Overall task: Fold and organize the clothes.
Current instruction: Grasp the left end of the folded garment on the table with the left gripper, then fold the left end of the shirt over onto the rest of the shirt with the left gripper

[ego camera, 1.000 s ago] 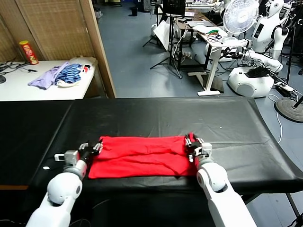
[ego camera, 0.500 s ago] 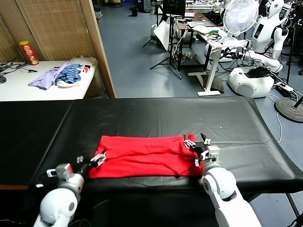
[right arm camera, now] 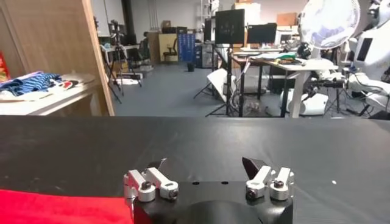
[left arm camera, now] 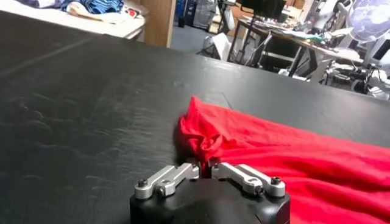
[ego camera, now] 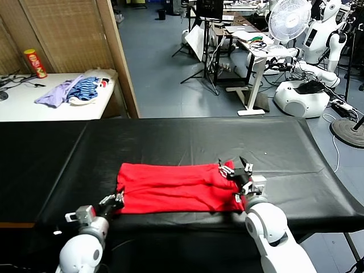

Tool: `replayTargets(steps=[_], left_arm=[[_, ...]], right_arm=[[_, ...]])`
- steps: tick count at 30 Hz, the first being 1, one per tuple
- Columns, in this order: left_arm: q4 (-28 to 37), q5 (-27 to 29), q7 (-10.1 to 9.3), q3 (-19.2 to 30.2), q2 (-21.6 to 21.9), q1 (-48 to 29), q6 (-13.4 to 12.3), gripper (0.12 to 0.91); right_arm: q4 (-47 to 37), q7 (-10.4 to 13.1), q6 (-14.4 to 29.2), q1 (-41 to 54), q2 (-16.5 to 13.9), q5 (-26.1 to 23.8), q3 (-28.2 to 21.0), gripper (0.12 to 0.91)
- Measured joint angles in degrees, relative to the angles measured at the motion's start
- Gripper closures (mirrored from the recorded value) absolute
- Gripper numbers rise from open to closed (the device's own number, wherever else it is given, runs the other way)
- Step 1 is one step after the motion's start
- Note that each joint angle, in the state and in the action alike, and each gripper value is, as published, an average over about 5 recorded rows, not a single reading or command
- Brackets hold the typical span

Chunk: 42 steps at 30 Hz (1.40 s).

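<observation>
Red T-shirt [ego camera: 173, 194] lies flat on the desk [ego camera: 187, 142], folded into a long soft cotton band, wrinkled, bunched at its 9 o'clock end. It sits toward the near (6 o'clock) part of the desk, roughly centred. The desk has a black matte cover, faintly creased, with rounded corners.

Left tool [ego camera: 112, 201] is at the shirt's 8 o'clock corner, its metal link fingers [left arm camera: 167, 177] drawn together, tips meeting at the red fabric edge; cannot tell for sure whether cloth is pinched between them.

Right tool [ego camera: 235, 169] is at the shirt's 3 o'clock end, above the cloth edge, fingers [right arm camera: 148, 180] spread wide, nothing between them.

Open room: wide bare black surface at 12 o'clock of the shirt and more out to 3 and 9 o'clock. The shirt's near edge is close to the desk's front rim.

White side table [ego camera: 34, 102] at 10 o'clock, well apart, holds a lavender and blue-striped clothes heap [ego camera: 71, 91] and a yellow-and-red can [ego camera: 34, 62]. A wooden panel [ego camera: 116, 54] stands beside it. A white fan [ego camera: 289, 20] stands at 1 o'clock, far back.
</observation>
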Motion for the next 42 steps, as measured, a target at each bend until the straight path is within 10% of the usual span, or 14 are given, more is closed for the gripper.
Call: replayTargets(steps=[11,17,25,33,42], left_arm=[[-0.23,24.84,0.97,-5.03,7.43,2.03,-2.99,0.865],[-0.46,29.71,0.87,-8.97,13.26,3.56,-4.53,0.865],[-7.37,19.92,0.24,-3.7,10.86,2.81,-2.5,0.865],[-10.73,1.81,-4.61,9.18,3.63,-1.62,1.63,0.865],[-9.54,-2.67,-5.14,16.09,-2.3,-4.41,1.52,0.865]], right_arm=[[2.39,1.22,-1.5,-1.55,0.58,-0.33,1.31,0.227],[3.18,1.16,-1.47,-2.68,1.52,-1.57,1.25,0.227],[4.35,1.21,-1.48,-4.59,2.27,-3.09,1.82,0.227],[4.86,1.22,-1.49,-6.18,2.31,-3.34,3.64,0.227],[4.13,1.2,-1.5,-6.17,3.24,-4.52,3.31,0.227]])
